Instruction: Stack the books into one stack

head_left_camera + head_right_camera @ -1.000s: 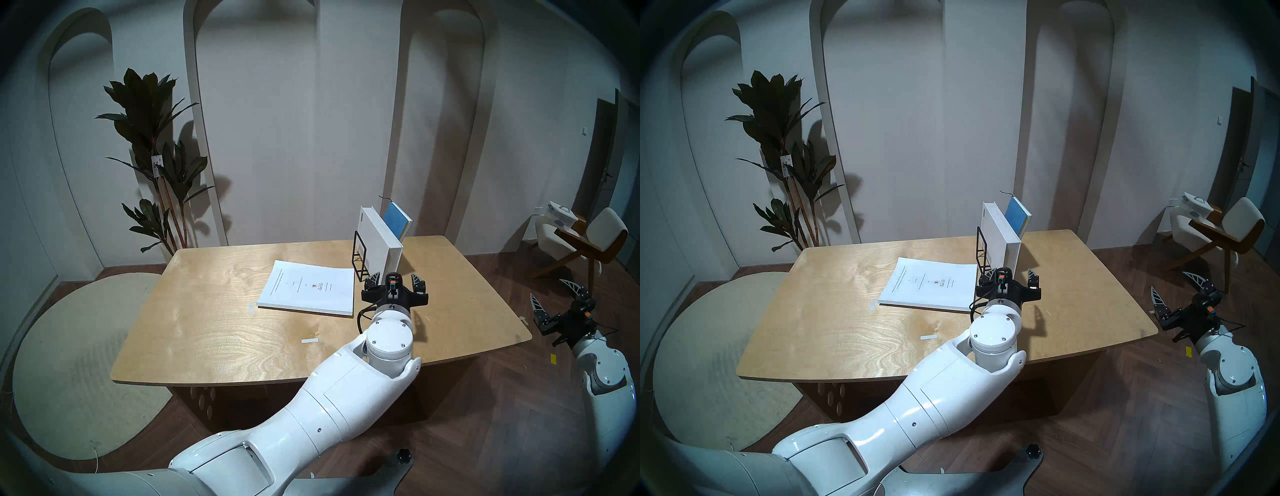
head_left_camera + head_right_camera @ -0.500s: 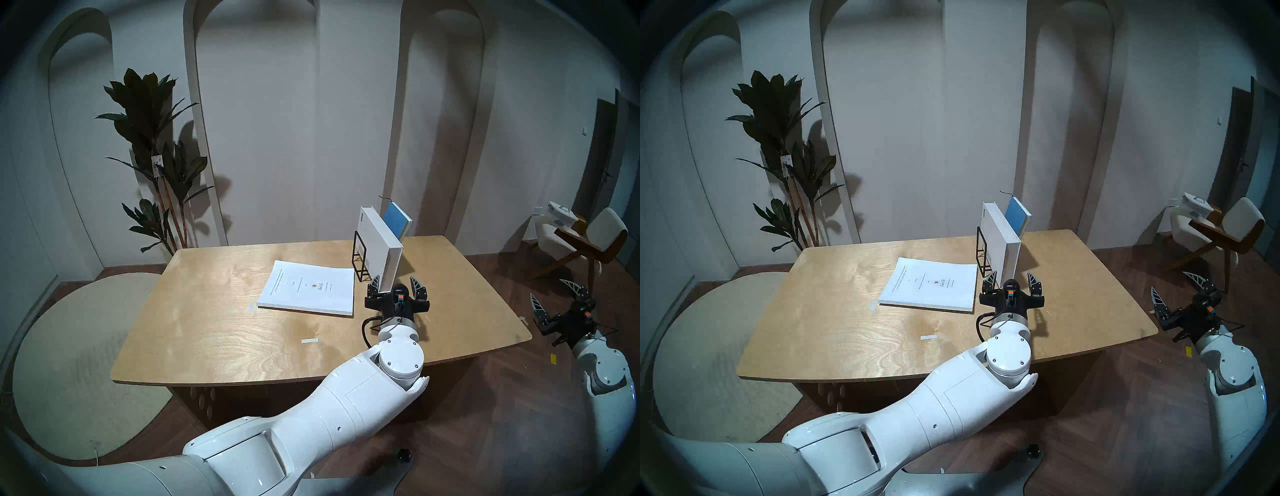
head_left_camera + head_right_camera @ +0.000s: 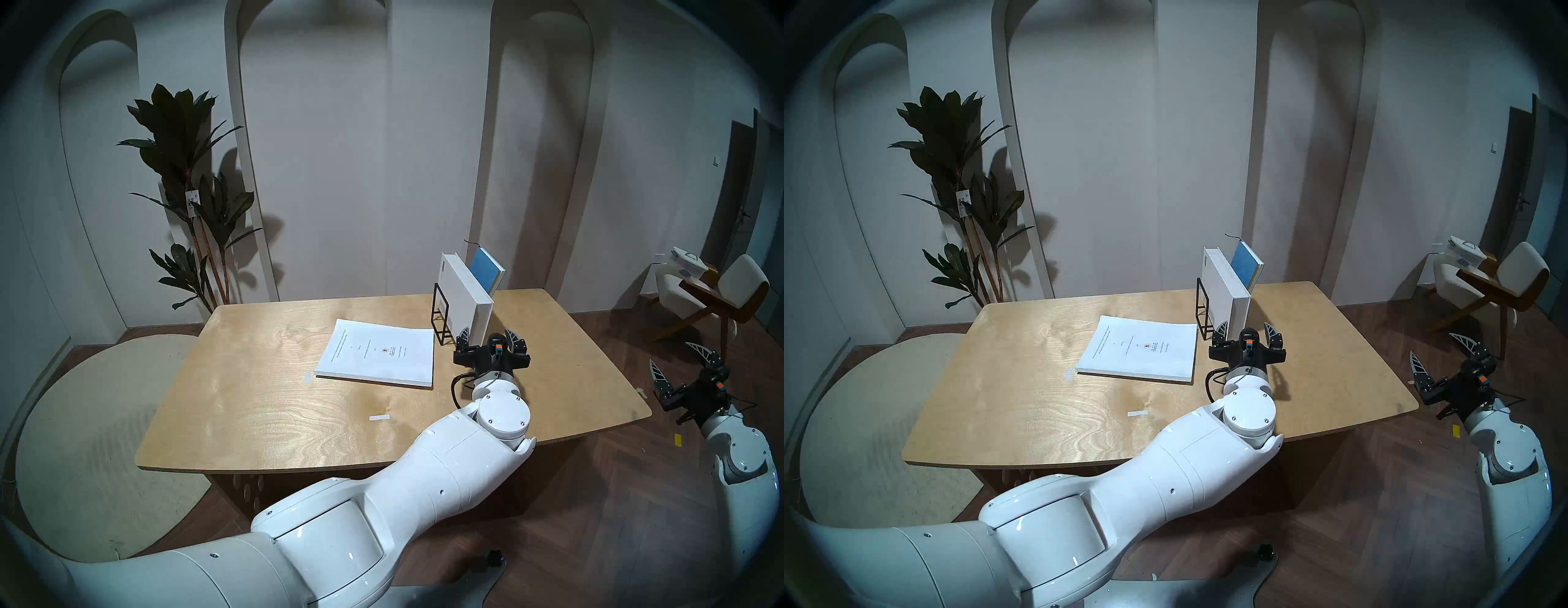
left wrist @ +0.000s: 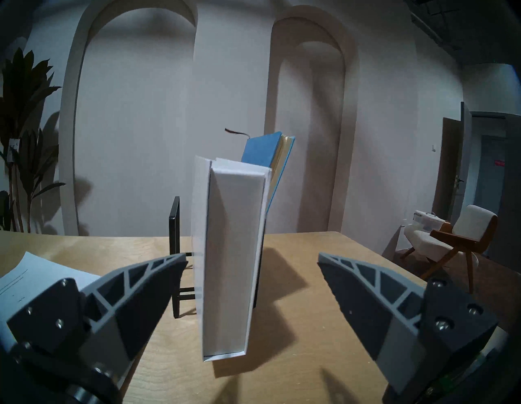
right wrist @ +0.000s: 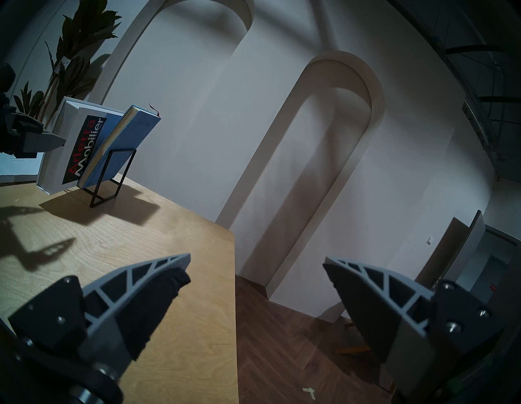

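A large thin white booklet (image 3: pixel 377 358) lies flat in the middle of the table. To its right a thick white hardcover (image 3: pixel 464 297) stands upright in the rack, and a blue notebook (image 3: pixel 488 271) leans behind it. My left gripper (image 3: pixel 488 335) is open well above the tabletop. In the left wrist view the hardcover (image 4: pixel 231 254) has its near edge between the left gripper's (image 4: pixel 251 256) spread fingers, with a wide gap on the right side. My right gripper (image 3: pixel 670 353) hangs open and empty beyond the table's right edge, over the floor.
A black wire rack (image 3: pixel 441 318) holds the two standing books at the table's (image 3: pixel 275 403) back right. A strip of white tape (image 3: pixel 379 417) lies near the front. A potted plant (image 3: pixel 186 191) stands behind the table's left corner, and a chair (image 3: pixel 721 297) at far right.
My left gripper has moved forward and to the right, from in front of the rack to either side of the hardcover's near edge. It stayed open. The right arm has not moved.
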